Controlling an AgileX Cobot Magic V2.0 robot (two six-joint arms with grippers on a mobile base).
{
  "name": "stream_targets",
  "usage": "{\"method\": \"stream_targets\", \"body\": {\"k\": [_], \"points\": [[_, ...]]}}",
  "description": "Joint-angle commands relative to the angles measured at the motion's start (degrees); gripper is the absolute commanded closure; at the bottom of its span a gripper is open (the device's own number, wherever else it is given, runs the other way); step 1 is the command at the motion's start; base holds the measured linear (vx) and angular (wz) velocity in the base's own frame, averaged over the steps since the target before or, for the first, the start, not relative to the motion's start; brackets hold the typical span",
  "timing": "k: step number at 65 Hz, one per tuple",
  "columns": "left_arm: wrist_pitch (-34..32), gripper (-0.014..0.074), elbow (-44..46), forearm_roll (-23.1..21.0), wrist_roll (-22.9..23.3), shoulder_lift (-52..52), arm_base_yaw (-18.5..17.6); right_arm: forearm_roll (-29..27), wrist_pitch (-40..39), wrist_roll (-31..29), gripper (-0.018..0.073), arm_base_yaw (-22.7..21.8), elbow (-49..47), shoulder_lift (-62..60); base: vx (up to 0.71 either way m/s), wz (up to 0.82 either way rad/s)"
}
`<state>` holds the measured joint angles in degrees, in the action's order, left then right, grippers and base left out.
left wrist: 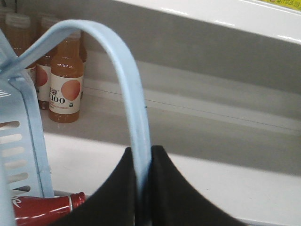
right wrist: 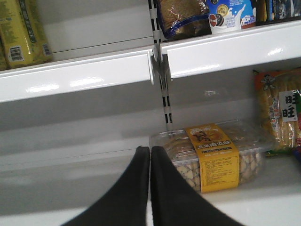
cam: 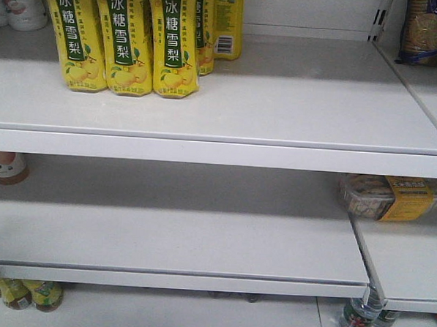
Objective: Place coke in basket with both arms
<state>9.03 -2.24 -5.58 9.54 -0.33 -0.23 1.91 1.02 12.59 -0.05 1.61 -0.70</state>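
Note:
In the left wrist view my left gripper (left wrist: 143, 155) is shut on the light blue loop handle (left wrist: 123, 70) of the basket (left wrist: 21, 136), whose slotted side fills the left edge. A red coke bottle (left wrist: 44, 208) with a red cap lies low at the bottom left, beside the basket wall; whether it is inside the basket I cannot tell. In the right wrist view my right gripper (right wrist: 150, 153) is shut with nothing between its black fingers, in front of a white shelf. Neither arm shows in the front view.
Orange juice bottles (left wrist: 66, 84) stand on the shelf behind the basket handle. A clear box of biscuits with a yellow label (right wrist: 214, 155) sits just right of my right gripper. Yellow pear drink cartons (cam: 126, 38) stand on the upper shelf (cam: 219, 141).

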Motion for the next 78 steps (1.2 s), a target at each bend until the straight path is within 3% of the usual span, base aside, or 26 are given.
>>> {"method": "stream_targets", "body": {"k": [1,26,78], "points": [[-9.74,0.0603,-0.08,1.76,-2.76,-1.24,-0.10,1.69,-5.14,-0.91,0.0564,-0.45,0.92,-0.46,0.00,0.00],[-9.71,0.0603,-0.08,1.76,-2.76,-1.24,-0.10,1.86,-5.92,0.67,0.0564,-5.54,0.92,-0.80,0.00,0.00],[-9.71,0.0603,-0.08,1.76,-2.76,-1.24,-0.10,1.99,-5.93,0.73,0.0564,-5.51,0.86,-0.80,0.00,0.00]]}}
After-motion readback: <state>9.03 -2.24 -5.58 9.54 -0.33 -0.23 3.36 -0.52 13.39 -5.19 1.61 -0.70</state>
